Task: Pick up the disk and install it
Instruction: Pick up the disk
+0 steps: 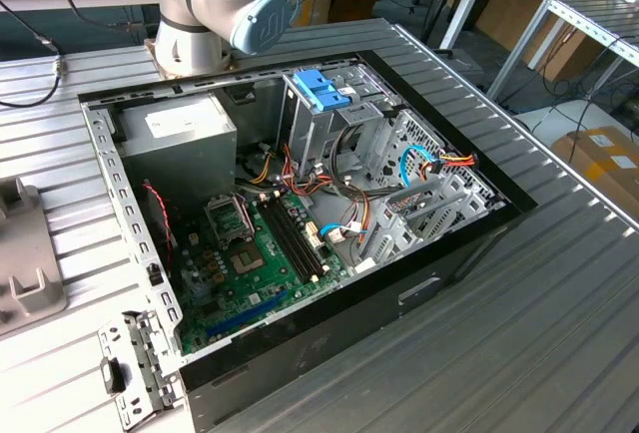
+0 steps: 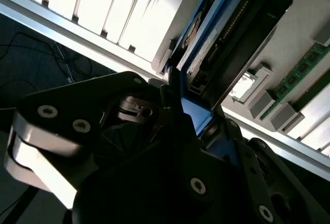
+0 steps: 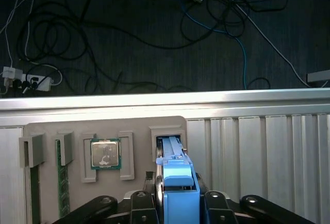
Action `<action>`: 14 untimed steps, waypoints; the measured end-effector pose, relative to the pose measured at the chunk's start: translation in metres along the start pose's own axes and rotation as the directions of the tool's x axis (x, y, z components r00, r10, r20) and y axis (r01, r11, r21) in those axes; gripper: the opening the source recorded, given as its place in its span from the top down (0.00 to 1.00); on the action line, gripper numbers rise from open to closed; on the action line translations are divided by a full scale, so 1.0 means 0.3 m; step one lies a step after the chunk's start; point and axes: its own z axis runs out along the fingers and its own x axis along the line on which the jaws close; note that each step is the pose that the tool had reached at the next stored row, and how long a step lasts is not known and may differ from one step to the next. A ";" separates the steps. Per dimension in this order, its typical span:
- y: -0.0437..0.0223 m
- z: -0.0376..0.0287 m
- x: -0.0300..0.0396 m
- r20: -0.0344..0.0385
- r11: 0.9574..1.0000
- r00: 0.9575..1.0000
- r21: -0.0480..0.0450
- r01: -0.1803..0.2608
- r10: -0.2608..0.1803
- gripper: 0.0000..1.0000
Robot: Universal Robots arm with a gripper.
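Since the grey holder (image 3: pixel 136 126) holds the disk (image 3: pixel 170 149) upright in a slot beside the chip (image 3: pixel 105 154), the gripper (image 3: pixel 179 195), seemingly clamped on the disk's blue bracket (image 2: pixel 196 115), should lift straight along that slot, never tilting.

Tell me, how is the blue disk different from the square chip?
The disk stands on edge in a slot; the chip lies flat in its pocket. The disk is long with blue trim; the chip is square, silver, green-rimmed. The gripper is at the disk, not the chip. Both sit in one grey holder.
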 end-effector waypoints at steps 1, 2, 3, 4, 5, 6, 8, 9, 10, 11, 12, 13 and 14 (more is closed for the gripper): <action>0.000 0.000 0.000 0.000 1.000 1.000 0.000 0.000 0.000 0.62; 0.000 0.000 0.000 0.000 1.000 1.000 0.000 0.000 0.000 0.62; 0.000 0.000 0.000 0.000 1.000 1.000 0.000 0.000 0.000 0.62; 0.000 0.000 0.000 0.000 1.000 1.000 0.000 0.000 0.000 0.62; 0.000 0.001 0.000 0.000 1.000 1.000 0.000 0.000 0.000 0.62; 0.000 0.001 0.000 0.000 1.000 1.000 0.000 0.000 0.000 0.62; 0.000 0.001 0.000 0.000 1.000 1.000 0.000 0.000 0.000 0.62; 0.000 0.001 0.000 0.000 1.000 1.000 0.000 0.000 0.000 0.62; 0.000 0.001 0.000 0.000 1.000 1.000 0.000 0.000 0.000 0.62; 0.000 0.001 0.000 0.000 1.000 1.000 0.000 0.000 0.000 0.62; 0.000 0.001 0.000 0.000 1.000 1.000 0.000 0.000 0.000 0.62; 0.000 0.000 0.000 0.000 1.000 1.000 0.001 0.000 0.000 0.62; 0.000 -0.005 0.000 0.001 1.000 1.000 0.001 0.000 0.000 0.62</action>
